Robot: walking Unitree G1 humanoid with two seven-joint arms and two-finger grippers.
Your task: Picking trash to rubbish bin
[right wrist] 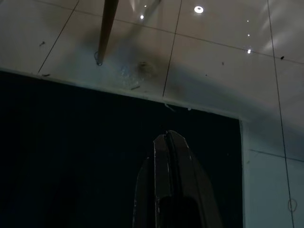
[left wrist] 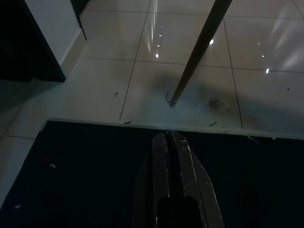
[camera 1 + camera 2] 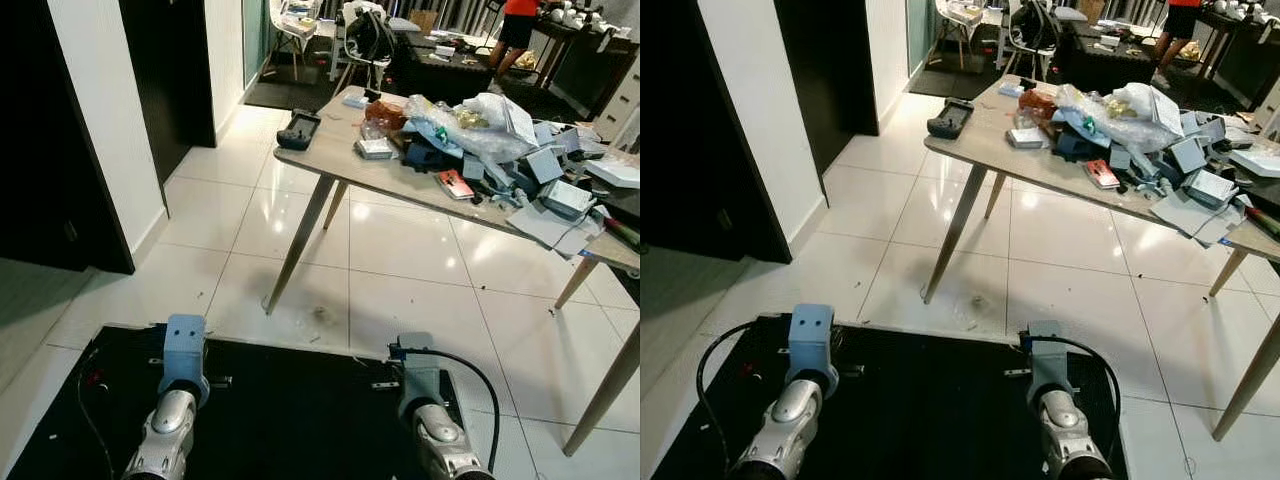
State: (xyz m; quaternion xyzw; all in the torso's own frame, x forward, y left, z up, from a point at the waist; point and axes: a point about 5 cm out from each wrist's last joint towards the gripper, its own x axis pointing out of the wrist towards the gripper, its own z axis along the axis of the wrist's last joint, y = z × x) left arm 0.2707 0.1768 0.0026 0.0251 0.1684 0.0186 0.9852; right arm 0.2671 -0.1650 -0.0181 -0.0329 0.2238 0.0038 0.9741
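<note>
From the head views, the wooden surface stands on white floor tiles, piled with trash at its far right part. A black mat lies below both arms. In the wrist views, left gripper and right gripper hang over the mat, jaws closed, holding nothing.

Counter runs off the right edge, far end cut. Pile of clutter on it too jumbled to sort into items. Person at the top edge cut off above the waist. Both arms cropped at the bottom edge.
</note>
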